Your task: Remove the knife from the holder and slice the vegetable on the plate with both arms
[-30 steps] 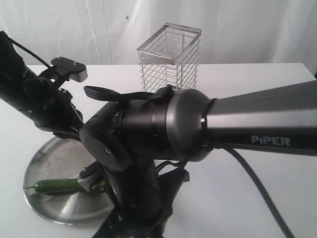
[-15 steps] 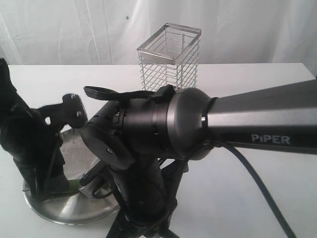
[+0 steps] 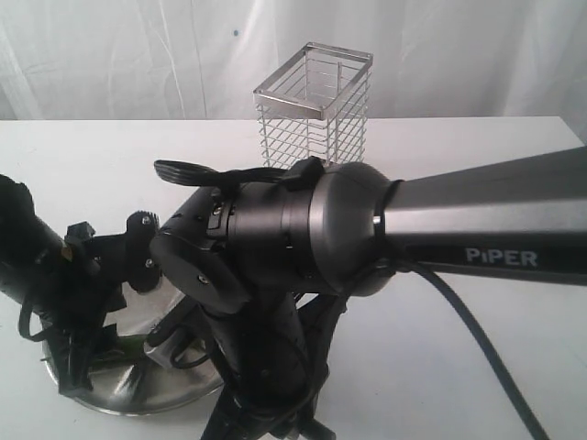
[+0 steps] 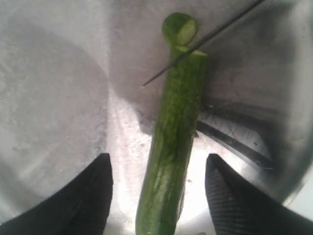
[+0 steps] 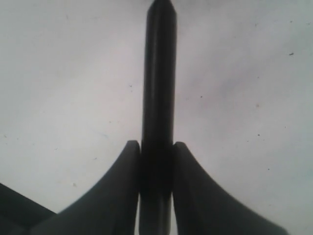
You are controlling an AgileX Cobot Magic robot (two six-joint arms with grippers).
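Change: the left arm (image 3: 46,275) drops from 10 o'clock of the exterior view a second ago to low at 8 o'clock. It now hangs over the plate (image 3: 174,396) and blocks most of it. The vegetable was plain to see there a second ago and is nearly hidden from that view now. The left gripper (image 4: 157,164) spreads its jaws wide over the same second. In the left wrist view its two fingers (image 4: 88,196) straddle the vegetable (image 4: 172,142), one on each side, with no contact. The right arm (image 3: 303,238) barely shifts and fills centre frame. The right gripper (image 5: 156,147) is clamped on the knife (image 5: 157,88) handle, fingers tight on both sides. The holder (image 3: 314,101) at 12 o'clock stands empty, so the fetch step is done. The vegetable lies flat on the plate. The blade crosses its cut end at a slant, and one round slice (image 4: 180,28) sits just beyond the blade; can't tell if it touches the cut face. Read: slicing is under way with at least one cut made. The left gripper looks to be coming in to pin the vegetable for the next cut, grip not yet made. Next, the fingers need to close on the body well back from the blade. Risks: the round vegetable rolls, or the fingers land too near the edge.
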